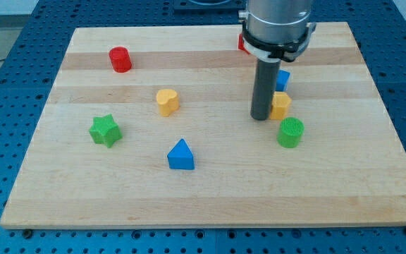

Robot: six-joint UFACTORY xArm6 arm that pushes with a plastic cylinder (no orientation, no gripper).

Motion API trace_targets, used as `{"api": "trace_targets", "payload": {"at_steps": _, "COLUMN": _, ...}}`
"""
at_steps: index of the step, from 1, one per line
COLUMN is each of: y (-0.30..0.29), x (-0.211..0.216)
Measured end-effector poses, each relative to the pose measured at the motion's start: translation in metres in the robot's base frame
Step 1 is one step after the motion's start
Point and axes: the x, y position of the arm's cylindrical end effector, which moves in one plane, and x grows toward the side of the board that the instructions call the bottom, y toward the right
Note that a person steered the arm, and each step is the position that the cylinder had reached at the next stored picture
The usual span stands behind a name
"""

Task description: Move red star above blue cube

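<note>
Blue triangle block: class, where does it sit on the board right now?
The blue triangle lies near the view's bottom centre of the wooden board, below the yellow heart and right of the green star.

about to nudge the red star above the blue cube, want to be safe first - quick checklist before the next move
1. Red star located: cannot tell; only a red sliver shows behind the arm's housing, shape hidden.
2. Blue cube located: ok, partly hidden behind the rod.
3. My tip position known: ok, on the board just left of the yellow block.
4. Tip clear of the yellow block: cannot tell, very close.
5. Green cylinder out of the way: ok, below the tip, to its right.
</note>
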Motion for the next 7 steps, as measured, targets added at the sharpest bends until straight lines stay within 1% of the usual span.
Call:
{"api": "trace_targets", "payload": {"at_steps": 2, "y": 0.035, "x": 0.011}}
{"api": "trace_targets", "payload": {"at_steps": 6, "y": 0.035, "x": 0.014}}
{"api": "trace_targets", "payload": {"at_steps": 7, "y": -0.002, "x": -0.006}}
